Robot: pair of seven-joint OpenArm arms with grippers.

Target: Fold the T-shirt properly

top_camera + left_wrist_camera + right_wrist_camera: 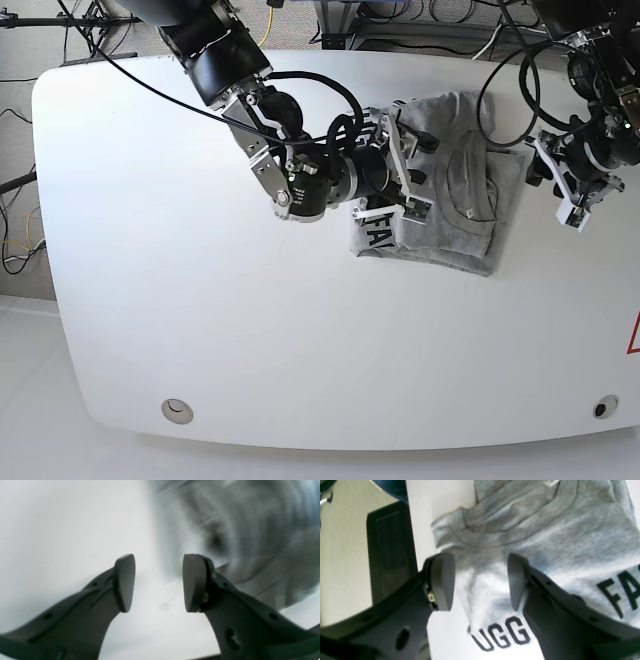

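Note:
The heather-grey T-shirt (470, 205) lies loosely and only partly folded at the far right of the white table (200, 300). Its ribbed collar (495, 530) and black block lettering (502, 636) face up. My right gripper (408, 172) is open and hovers low over the shirt's left part; in the right wrist view (481, 580) its jaws straddle cloth just below the collar and hold nothing. My left gripper (556, 186) is open and empty, off the shirt's right edge. In the left wrist view (158, 580) it is over bare table, with the blurred shirt (250, 530) beyond it.
A black panel (390, 550) stands past the table edge in the right wrist view. Cables (300, 20) run behind the far edge. Two round holes (178, 409) (600, 407) sit near the front edge. The table's right edge is out of sight in the base view.

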